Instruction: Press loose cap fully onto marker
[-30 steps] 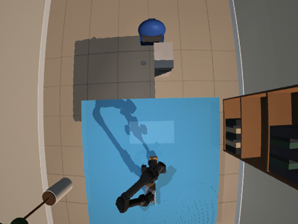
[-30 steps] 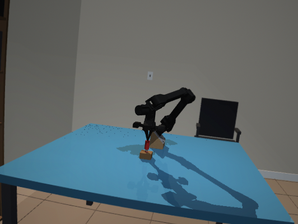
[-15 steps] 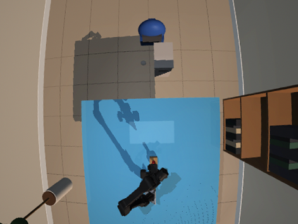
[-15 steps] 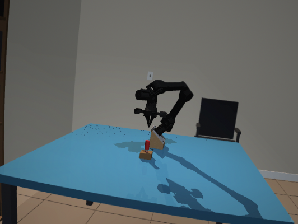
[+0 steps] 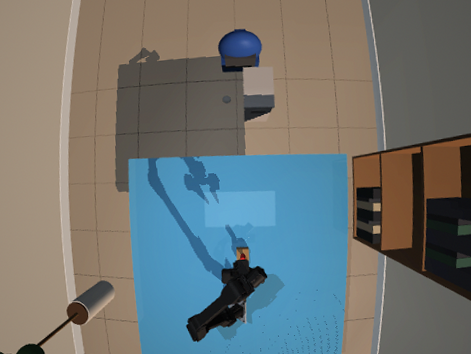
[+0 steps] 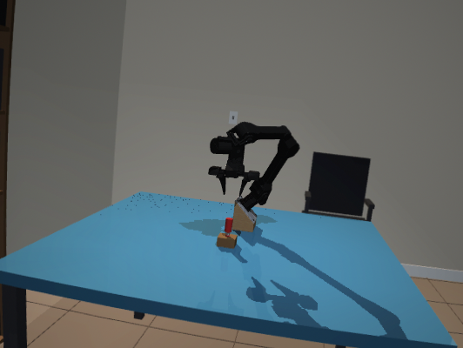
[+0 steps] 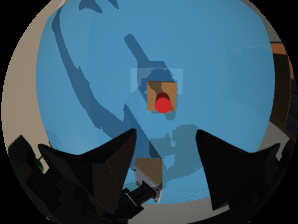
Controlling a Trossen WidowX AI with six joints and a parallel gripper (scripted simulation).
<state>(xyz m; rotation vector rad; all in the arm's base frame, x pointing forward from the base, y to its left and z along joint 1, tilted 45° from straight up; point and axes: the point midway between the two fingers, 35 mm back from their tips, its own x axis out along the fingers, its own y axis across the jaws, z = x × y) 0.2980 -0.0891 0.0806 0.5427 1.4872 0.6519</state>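
Gripper [image 6: 231,191]: you have it well open and holding nothing, fingertips pointing straight down and hanging above the cap with clear air between. Spread like that, they can lift off without dragging the cap back up.

Cap [image 6: 229,224]: red, sitting on top of the marker, which it hides almost entirely; from the wrist view you look straight down on its round top [image 7: 162,103] between the two black fingers. I judge it seated, though you cannot confirm a full click from these views.

Holder block [image 6: 227,240]: small wooden block on the blue table [image 6: 130,244], keeping the marker upright so a push from above goes straight down its axis.

Arm base [image 6: 244,218]: a tan wedge-shaped mount just behind the block, close enough that the arm folds sharply to reach down.

Remaining step: my reading is that only the retreat is left; go up first, then away.

Chair [image 6: 338,184]: black, beyond the far table edge, well apart from your work.
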